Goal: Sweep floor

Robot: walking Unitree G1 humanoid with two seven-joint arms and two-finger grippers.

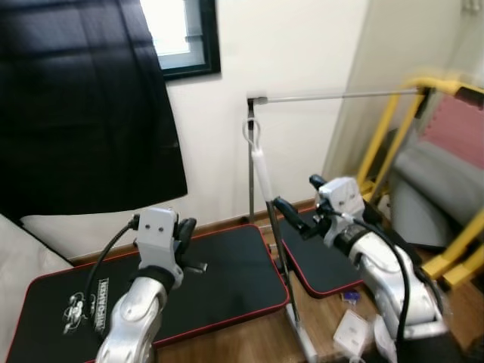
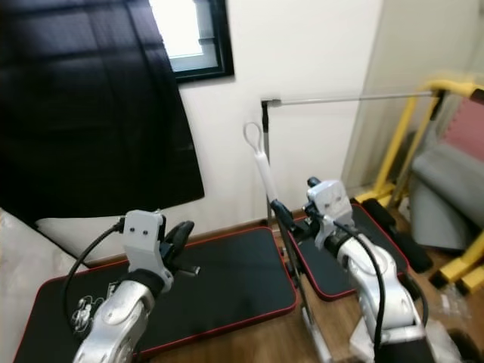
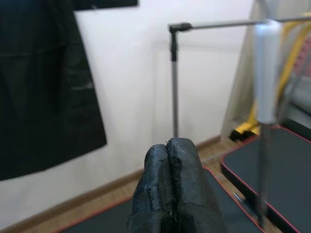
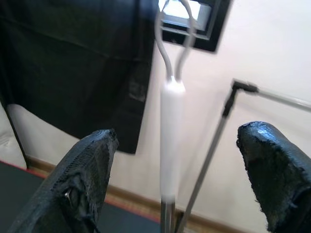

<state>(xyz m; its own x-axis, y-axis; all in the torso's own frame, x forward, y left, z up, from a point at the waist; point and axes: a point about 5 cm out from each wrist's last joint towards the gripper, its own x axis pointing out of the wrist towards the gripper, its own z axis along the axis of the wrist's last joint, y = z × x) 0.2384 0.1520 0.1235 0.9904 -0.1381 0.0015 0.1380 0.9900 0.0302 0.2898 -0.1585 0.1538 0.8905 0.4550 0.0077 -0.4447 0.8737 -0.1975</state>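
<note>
Against a white wall with a dark curtain (image 1: 83,106) and black floor mats (image 1: 219,272), the broom handle (image 1: 261,170) stands upright beside a metal rack (image 1: 251,159), so sweeping appears not yet begun. The right claw (image 1: 291,215) is spread wide with the handle between its fingers (image 4: 90,170), not visibly touching. The left claw (image 3: 171,187) is pressed together, empty, above the mat.

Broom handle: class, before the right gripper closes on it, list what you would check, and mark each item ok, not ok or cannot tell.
1. Right gripper open: ok.
2. Broom handle lies between its fingers: ok.
3. Handle standing upright: ok.
4. Fingers level with the white grip: ok.
5. Left gripper shut and apart from the handle: ok.
6. Broom head free on the floor: cannot tell.
7. Metal rack behind clears the handle: cannot tell.
</note>
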